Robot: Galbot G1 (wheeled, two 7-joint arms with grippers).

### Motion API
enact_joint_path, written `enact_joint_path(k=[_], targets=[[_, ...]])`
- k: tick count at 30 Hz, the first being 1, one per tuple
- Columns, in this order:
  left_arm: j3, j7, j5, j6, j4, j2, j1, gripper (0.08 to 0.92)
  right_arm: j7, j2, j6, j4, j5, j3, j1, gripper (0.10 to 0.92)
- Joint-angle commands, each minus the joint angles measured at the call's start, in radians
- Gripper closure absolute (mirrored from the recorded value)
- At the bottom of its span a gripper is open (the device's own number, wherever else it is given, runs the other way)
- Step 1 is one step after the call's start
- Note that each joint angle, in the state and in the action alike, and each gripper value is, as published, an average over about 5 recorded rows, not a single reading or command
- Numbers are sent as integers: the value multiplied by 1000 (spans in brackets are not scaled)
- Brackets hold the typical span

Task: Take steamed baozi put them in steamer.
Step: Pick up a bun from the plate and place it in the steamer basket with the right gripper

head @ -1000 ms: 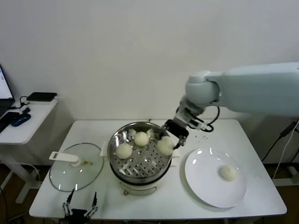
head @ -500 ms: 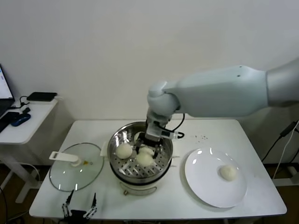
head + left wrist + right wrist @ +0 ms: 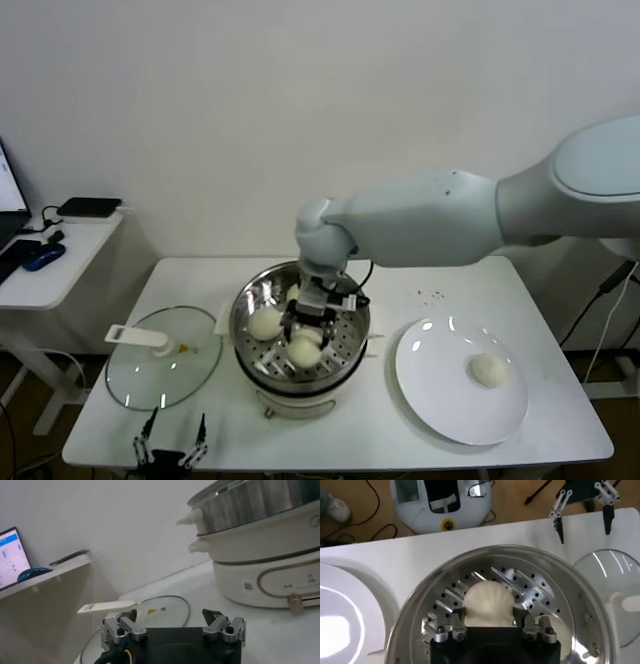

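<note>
A bun in the pot

My right gripper [image 3: 489,620] holds a bun [image 3: 488,603] tight, low over the holey tray inside the steamer [image 3: 250,345]. My left gripper [image 3: 172,438], fingers apart, waits at the table's near edge.

Cream-white steamed baozi [image 3: 304,349] on the perforated silver tray of the shiny stainless-steel steamer [image 3: 252,300], whose base is white. Plain white plate [image 3: 440,400] bearing one cream bun [image 3: 489,369]. Clear glass lid [image 3: 150,375] with white handle. White table [image 3: 560,400]. Black right gripper [image 3: 489,621]; pale grey-white arm.
</note>
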Motion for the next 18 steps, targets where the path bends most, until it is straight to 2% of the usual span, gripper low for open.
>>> enact_joint_path(k=[1,7,12,18], targets=[[1,0,0,0,3,0,-2,177,11,38,7,-76,-18,5,-72,380],[-2,0,-1,1,-2,0,0,177,29,25,12,-62,14,6,-36,350],[-2,0,1,2,-7,-1,6,177,-23,-17,19,-27,168,-47,79,231],[-2,0,3,1,-11,0,11,177,-154,-149,-37,10,323,-169,246,203]])
